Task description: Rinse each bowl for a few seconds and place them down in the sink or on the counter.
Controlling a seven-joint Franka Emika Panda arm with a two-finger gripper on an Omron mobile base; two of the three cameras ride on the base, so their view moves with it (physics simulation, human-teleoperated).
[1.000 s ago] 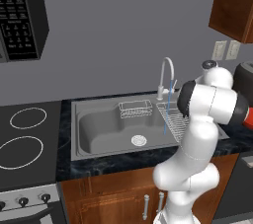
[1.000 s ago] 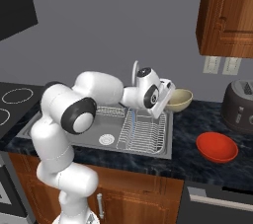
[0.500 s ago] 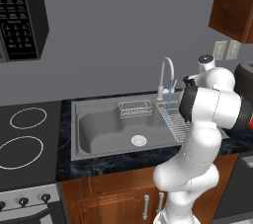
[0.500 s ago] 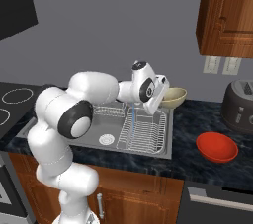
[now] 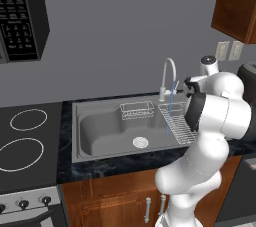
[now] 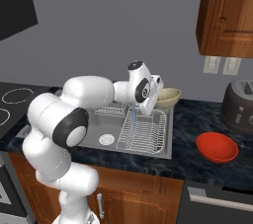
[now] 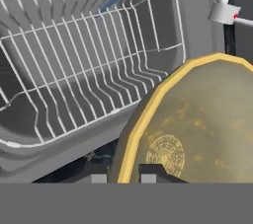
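The tan bowl [image 6: 169, 96] hangs tilted at the sink's back right corner, just over the counter edge, with my gripper [image 6: 157, 95] shut on its rim. In the hand view the bowl's yellow rim and speckled inside [image 7: 197, 119] lie close, and the rim passes between my gripper's [image 7: 124, 174] two dark tips. The glossy red bowl [image 6: 216, 147] sits on the counter [image 6: 197, 119] to the right, well apart from the hand. A thin blue stream of water [image 5: 170, 111] falls from the curved tap [image 5: 167, 73] onto the wire rack [image 6: 143, 131] of the sink [image 5: 100, 131].
A small wire basket [image 5: 136, 110] stands at the back of the large basin, and the round drain [image 5: 140, 142] lies in its floor. A dark grey rounded appliance [image 6: 240, 105] sits at the counter's far right. The black stovetop [image 5: 25, 136] lies left of the sink.
The hand has swung left toward the tap, carrying the tan bowl a little leftward with it. The red bowl has not moved.
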